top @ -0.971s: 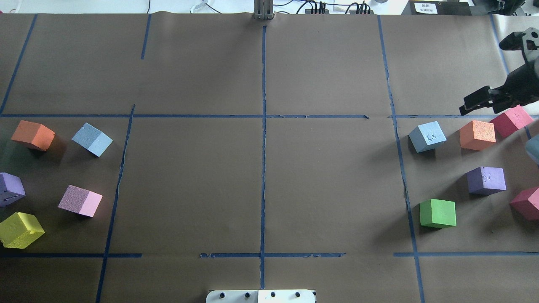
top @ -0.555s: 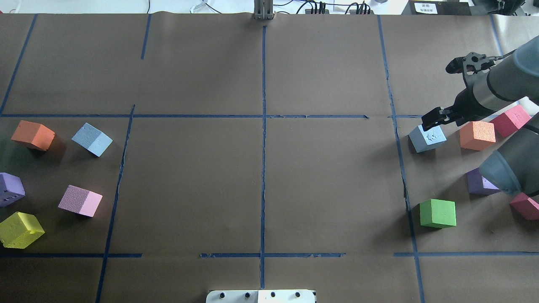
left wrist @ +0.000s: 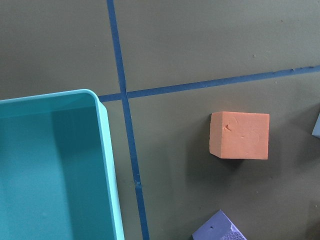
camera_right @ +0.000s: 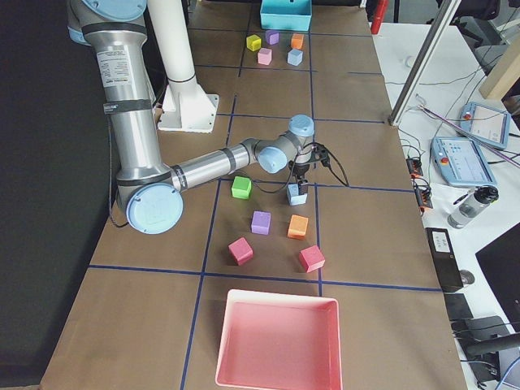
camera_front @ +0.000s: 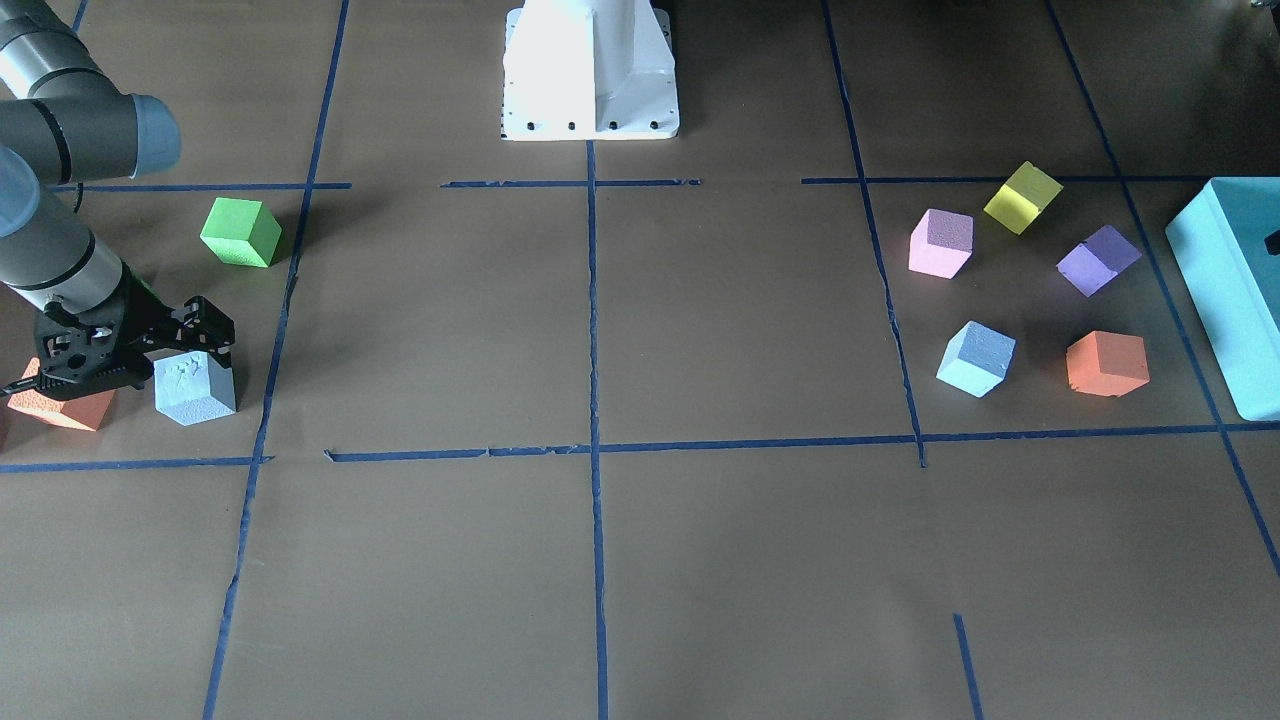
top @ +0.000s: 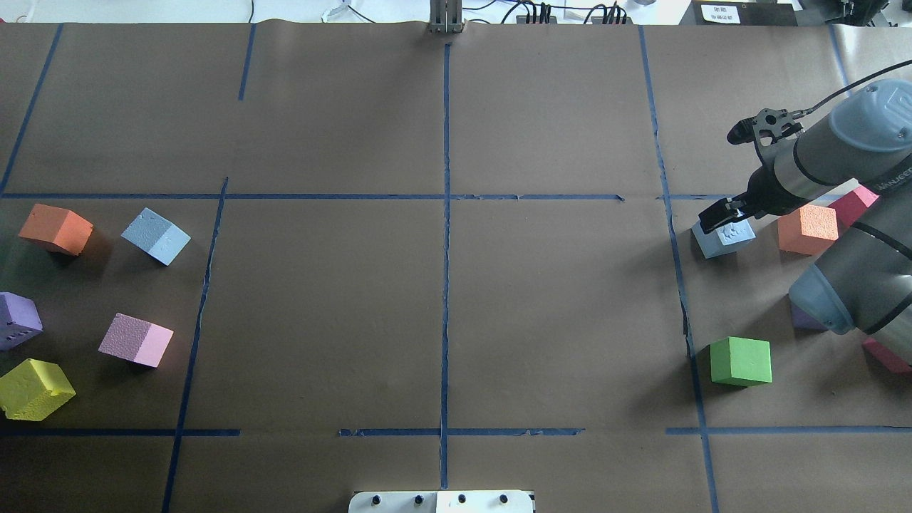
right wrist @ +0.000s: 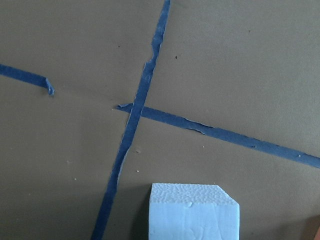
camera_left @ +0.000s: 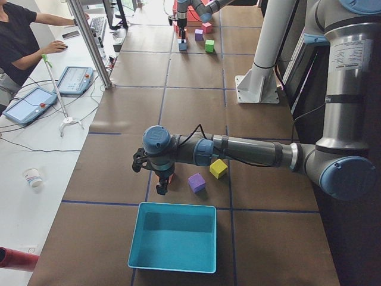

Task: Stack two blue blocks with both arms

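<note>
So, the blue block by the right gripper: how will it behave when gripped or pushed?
The blue block looks like pitted foam, so it is probably light and slightly squashy under a grip. Its rough faces should hold rather than slip. It is a cube lying flat on the table, so a push would likely slide it, not roll it.

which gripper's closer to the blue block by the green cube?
Right. The right gripper hangs directly over that blue block; the left gripper is far off at the other end, near the teal box.
</note>
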Controlling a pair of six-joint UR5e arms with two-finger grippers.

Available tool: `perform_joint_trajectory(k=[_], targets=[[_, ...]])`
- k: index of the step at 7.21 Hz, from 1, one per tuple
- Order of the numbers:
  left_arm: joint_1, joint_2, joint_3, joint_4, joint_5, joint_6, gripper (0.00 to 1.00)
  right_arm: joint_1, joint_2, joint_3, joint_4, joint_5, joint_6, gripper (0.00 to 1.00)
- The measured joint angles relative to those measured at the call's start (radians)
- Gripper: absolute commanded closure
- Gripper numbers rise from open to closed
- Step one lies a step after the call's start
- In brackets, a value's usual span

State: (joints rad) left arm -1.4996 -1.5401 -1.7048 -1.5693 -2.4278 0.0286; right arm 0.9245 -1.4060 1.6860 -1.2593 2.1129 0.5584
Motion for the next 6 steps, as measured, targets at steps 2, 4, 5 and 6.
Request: perform_joint_trajectory(k=[2,4,5,6], targets=[[0.0,0.0,0.0,0.0,0.0,0.0,0.0,-0.001,0.003,-0.022,0.001,0.001,-0.02,0.0],[0.0,0.0,0.0,0.0,0.0,0.0,0.0,-0.004,0.034,-0.073,-0.001,0.003,-0.022,0.0],[-0.001,0.0,0.0,0.0,0.0,0.001,0.0,-0.006,0.048,-0.094,-0.003,0.005,-0.022,0.0],[-0.001,0.0,0.0,0.0,0.0,0.001,0.0,-0.008,0.052,-0.104,-0.005,0.007,-0.021,0.0]])
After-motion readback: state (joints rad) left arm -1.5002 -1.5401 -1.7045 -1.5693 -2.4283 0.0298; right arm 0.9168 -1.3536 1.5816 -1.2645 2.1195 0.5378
